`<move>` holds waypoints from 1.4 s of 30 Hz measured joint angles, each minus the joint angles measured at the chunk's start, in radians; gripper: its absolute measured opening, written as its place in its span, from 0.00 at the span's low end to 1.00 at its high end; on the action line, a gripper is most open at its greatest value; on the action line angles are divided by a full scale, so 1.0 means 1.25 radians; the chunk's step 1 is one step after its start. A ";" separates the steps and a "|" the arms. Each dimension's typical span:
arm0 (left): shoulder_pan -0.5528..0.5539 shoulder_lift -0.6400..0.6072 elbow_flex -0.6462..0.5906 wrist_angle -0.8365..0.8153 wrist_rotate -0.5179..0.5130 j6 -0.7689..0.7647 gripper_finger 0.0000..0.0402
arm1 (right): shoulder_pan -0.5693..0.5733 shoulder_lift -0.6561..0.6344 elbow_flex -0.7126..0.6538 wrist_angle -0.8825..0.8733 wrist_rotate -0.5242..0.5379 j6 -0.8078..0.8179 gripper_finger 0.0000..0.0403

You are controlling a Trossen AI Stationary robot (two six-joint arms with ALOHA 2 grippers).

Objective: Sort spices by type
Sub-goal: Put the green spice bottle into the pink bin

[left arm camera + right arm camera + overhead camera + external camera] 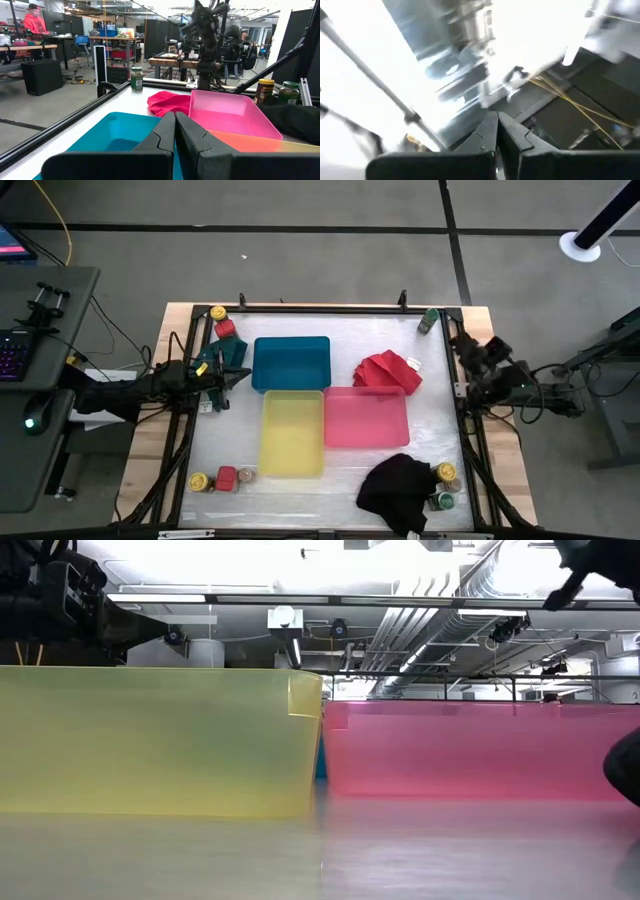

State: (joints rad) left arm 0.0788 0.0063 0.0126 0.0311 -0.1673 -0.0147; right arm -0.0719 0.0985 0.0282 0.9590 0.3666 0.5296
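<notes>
The spices sit in four small clusters at the desk's corners, and none lies in a tray yet, so by my reading the sorting has hardly begun. Nearest the camera side, a yellow-lidded jar and a red-lidded jar stand with a third, pale-lidded jar just beside the yellow tray, and at the other near corner a yellow-lidded jar and a green-lidded jar touch a black cloth. Mid-desk are the pink tray and blue tray, with a red cloth beyond the pink one. The left gripper hangs just beside the blue tray, its fingers pressed together on nothing. The pair at the far left corner, a yellow-lidded jar and a red-lidded jar, lies close behind it toward the far edge, so the left arm is clearly the nearer one for them. The right gripper is moving at the desk's right edge, closed and empty, near a lone green-lidded jar at the far right corner.
</notes>
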 joint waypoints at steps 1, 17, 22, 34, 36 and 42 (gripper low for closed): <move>0.000 0.000 0.000 0.000 0.000 0.000 0.00 | 0.000 0.016 0.016 -0.024 0.014 0.018 0.00; 0.000 0.000 0.000 0.000 0.000 0.000 0.00 | -0.279 0.569 0.748 -1.334 0.138 0.041 0.16; 0.000 0.000 0.000 0.000 0.000 0.000 0.00 | -0.415 0.734 0.856 -1.509 0.116 0.054 0.41; 0.000 0.000 0.000 0.000 0.000 0.000 0.00 | -0.635 0.993 0.872 -1.576 0.005 0.242 0.72; 0.000 0.000 0.000 0.000 0.000 0.000 0.00 | -0.656 1.017 0.872 -1.567 0.008 0.251 0.71; 0.000 0.000 0.000 0.000 0.000 0.000 0.00 | -0.698 1.071 0.872 -1.559 0.026 0.290 0.71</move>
State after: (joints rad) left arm 0.0792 0.0063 0.0125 0.0311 -0.1677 -0.0151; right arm -0.9443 1.4372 1.1179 -0.9898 0.3996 0.8927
